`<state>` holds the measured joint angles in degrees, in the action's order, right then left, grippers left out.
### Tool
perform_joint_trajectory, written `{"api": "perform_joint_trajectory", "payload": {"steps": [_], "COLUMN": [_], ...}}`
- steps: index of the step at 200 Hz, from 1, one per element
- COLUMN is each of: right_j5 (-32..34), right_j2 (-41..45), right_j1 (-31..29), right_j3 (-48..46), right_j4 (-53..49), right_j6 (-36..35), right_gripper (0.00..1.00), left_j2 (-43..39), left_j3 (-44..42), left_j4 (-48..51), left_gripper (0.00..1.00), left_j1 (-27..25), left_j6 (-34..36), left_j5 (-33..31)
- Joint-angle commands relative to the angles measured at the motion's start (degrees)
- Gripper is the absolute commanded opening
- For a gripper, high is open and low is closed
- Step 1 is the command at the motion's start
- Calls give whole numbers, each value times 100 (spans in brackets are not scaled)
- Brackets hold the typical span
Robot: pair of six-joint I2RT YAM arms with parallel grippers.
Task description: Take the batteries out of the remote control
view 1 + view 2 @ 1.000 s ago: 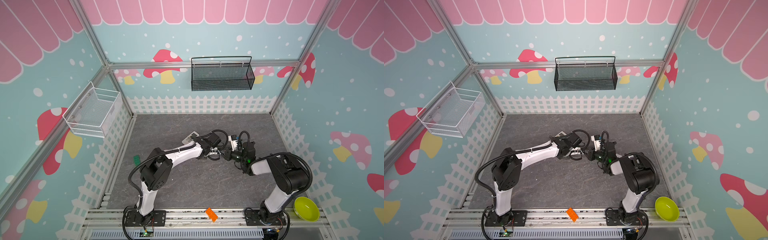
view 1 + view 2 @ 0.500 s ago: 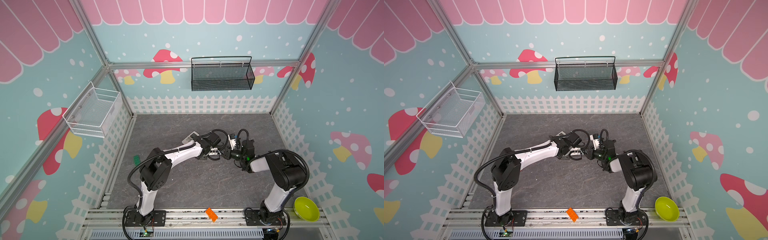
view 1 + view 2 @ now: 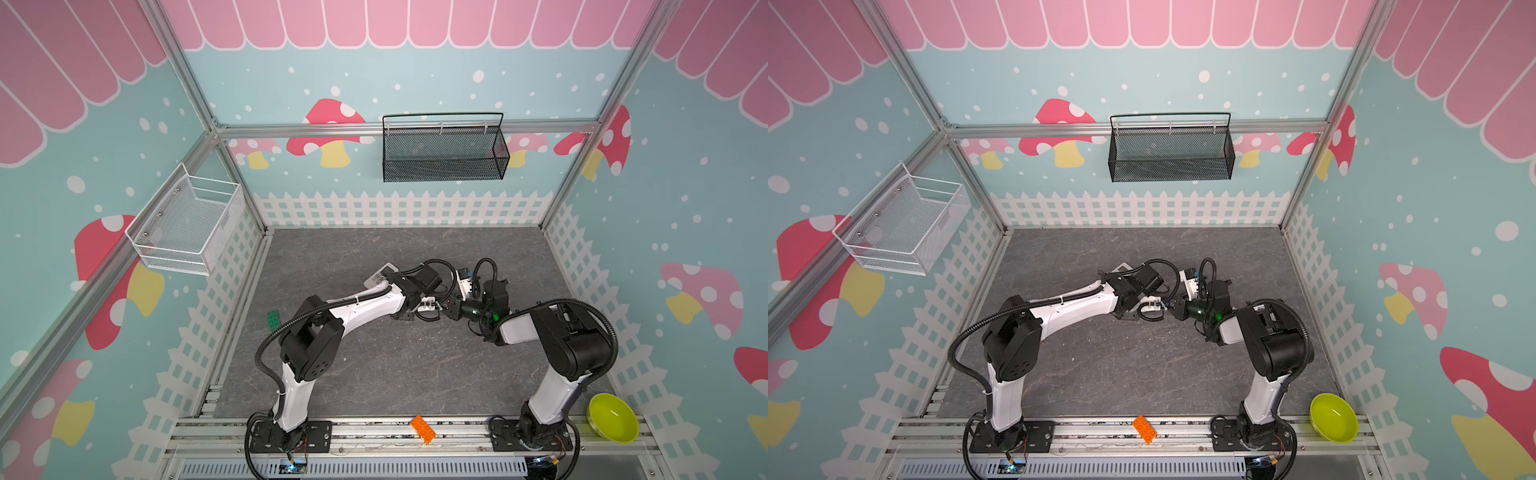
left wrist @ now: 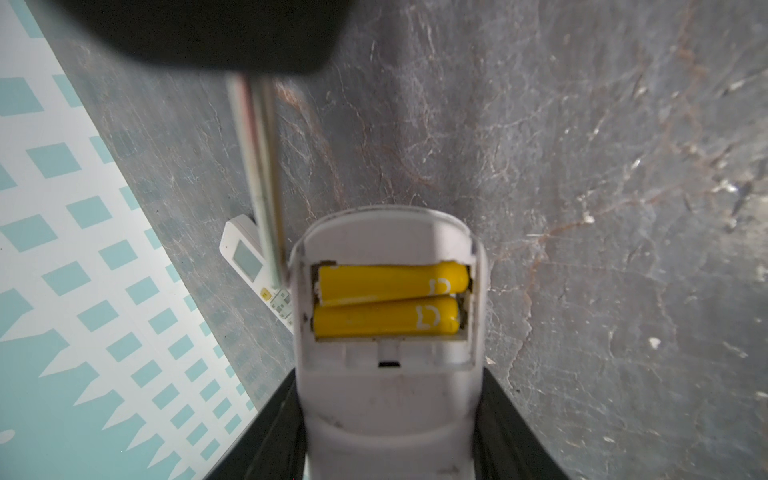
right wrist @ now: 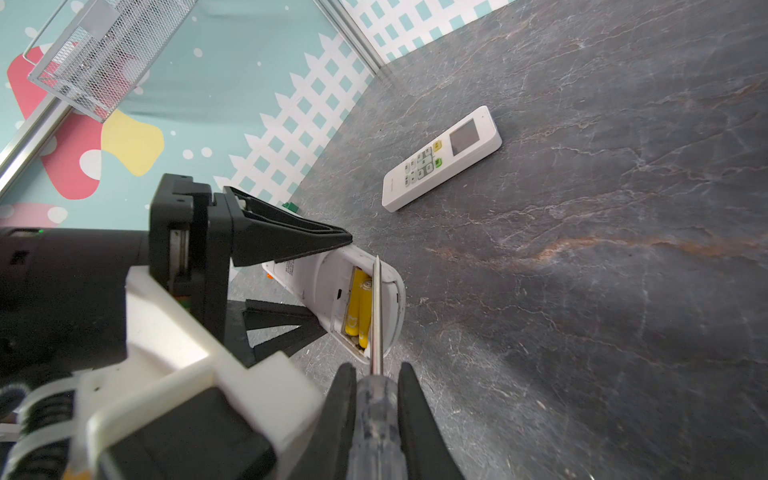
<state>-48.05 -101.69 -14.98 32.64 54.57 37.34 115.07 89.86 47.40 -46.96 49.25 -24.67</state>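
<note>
My left gripper (image 4: 388, 386) is shut on a white remote control (image 4: 390, 415), held off the table with its back open. Two yellow batteries (image 4: 390, 282) lie side by side in the compartment, the one nearer the remote's end slightly askew. My right gripper (image 5: 376, 374) is shut on a clear-handled screwdriver (image 5: 374, 424). Its metal shaft (image 5: 377, 311) stays outside the compartment, and the tip sits at the compartment's edge beside the batteries' (image 5: 357, 307) ends. In both top views the two grippers (image 3: 424, 305) (image 3: 1177, 309) meet at mid-table.
A second white remote (image 5: 442, 158) lies face up on the grey table behind the left arm (image 3: 376, 276). A green brick (image 3: 273, 320) lies at the left edge. An orange brick (image 3: 423, 429) and a green bowl (image 3: 613, 417) sit on the front rail. Wire baskets (image 3: 444, 149) (image 3: 187, 226) hang on the walls.
The right arm has edged a little left toward the left gripper. Both grips are unchanged.
</note>
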Motion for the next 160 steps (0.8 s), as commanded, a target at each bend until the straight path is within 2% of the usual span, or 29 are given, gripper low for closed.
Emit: {"api": "perform_joint_trajectory", "payload": {"steps": [1,62,160], "right_j5": [-389,-398,-785], "right_j2": [213,508,329], "right_j1": [-51,-31,-141], "right_j3": [-120,-163,63], "right_j4": [-25,-27,-30], "right_j6": [-60,-49,-101], "right_gripper": [0,0,0], "left_j2": [-81,-72,-113], "left_j3": [-32,-169,-124], "left_j4": [-192,-260,-223], "left_gripper": [14,14,14], "left_j1": [3,3,-11], "left_j6": [18,40,39], "left_j5": [-65,-56,37]}}
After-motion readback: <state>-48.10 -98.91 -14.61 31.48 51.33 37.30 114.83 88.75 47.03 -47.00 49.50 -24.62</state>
